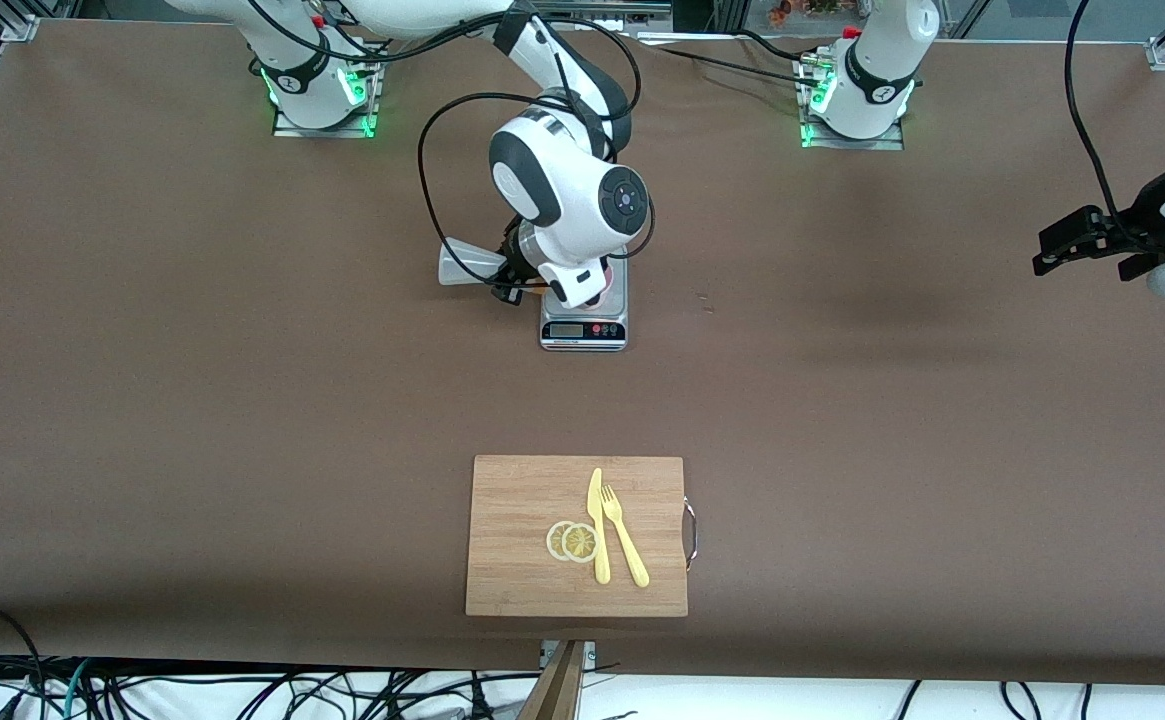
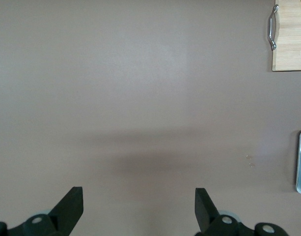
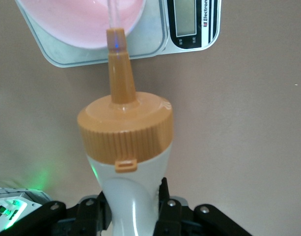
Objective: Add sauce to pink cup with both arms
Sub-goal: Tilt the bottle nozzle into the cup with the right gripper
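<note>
My right gripper (image 3: 132, 206) is shut on the body of the sauce (image 3: 124, 132), a whitish squeeze bottle with an orange cap. The bottle is tipped over, its nozzle (image 3: 116, 54) pointing into the pink cup (image 3: 81, 22). A thin pale stream seems to run from the tip into the cup. The cup stands on a silver kitchen scale (image 1: 584, 325). In the front view the right arm covers most of the cup (image 1: 599, 285), and the sauce bottle's base (image 1: 467, 265) sticks out beside the scale. My left gripper (image 1: 1052, 250) waits open over bare table at the left arm's end, its fingers (image 2: 71, 204) wide apart.
A wooden cutting board (image 1: 522, 500) with a metal handle lies nearer the front camera than the scale. On it are a yellow knife (image 1: 598, 525), a yellow fork (image 1: 624, 535) and two lemon slices (image 1: 572, 541). Brown table surface lies between board and scale.
</note>
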`<state>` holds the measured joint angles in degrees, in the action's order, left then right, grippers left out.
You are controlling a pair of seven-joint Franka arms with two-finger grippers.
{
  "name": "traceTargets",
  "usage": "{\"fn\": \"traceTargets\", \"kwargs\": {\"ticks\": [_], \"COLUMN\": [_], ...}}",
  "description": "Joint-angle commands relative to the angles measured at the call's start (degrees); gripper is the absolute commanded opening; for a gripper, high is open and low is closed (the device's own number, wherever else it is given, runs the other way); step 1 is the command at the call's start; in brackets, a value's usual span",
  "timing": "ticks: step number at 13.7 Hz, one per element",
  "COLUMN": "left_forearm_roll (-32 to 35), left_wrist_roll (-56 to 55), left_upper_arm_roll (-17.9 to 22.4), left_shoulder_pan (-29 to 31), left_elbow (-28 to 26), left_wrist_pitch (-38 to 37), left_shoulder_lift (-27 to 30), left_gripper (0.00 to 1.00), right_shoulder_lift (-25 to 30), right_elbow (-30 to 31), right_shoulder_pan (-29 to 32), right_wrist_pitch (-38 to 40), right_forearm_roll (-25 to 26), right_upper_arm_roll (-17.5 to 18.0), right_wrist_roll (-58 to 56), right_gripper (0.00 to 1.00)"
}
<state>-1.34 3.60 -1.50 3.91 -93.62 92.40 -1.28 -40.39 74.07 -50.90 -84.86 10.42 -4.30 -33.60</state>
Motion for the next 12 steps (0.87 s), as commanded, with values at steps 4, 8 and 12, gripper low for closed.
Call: {"fn": "traceTargets", "kwargs": {"ticks": [4, 8, 12], "left_forearm_roll": [-1.6, -1.6, -2.4], "left_wrist_roll": [0.5, 0.5, 0.2], "left_upper_arm_roll": [-0.1, -0.1, -0.2], "left_shoulder_pan": [0.5, 0.4, 0.3], "left_elbow": [1.4, 1.4, 1.4], "left_wrist_pitch": [0.0, 0.0, 0.1], "left_shoulder_lift": [-0.7, -0.7, -0.8], "left_gripper": [1.00, 1.00, 1.00], "right_shoulder_lift": [-0.8, -0.7, 0.4], "right_elbow": [-2.5, -2.4, -2.5], "right_shoulder_pan": [-0.4, -0.4, 2.1], "right_wrist_pitch": [2.1, 2.1, 1.5], "right_forearm_roll": [1.2, 1.1, -3.9], "right_upper_arm_roll": [-0.1, -0.2, -0.8], "right_wrist_roll": [0.6, 0.6, -0.1], "right_gripper": [0.09, 0.18, 0.23]}}
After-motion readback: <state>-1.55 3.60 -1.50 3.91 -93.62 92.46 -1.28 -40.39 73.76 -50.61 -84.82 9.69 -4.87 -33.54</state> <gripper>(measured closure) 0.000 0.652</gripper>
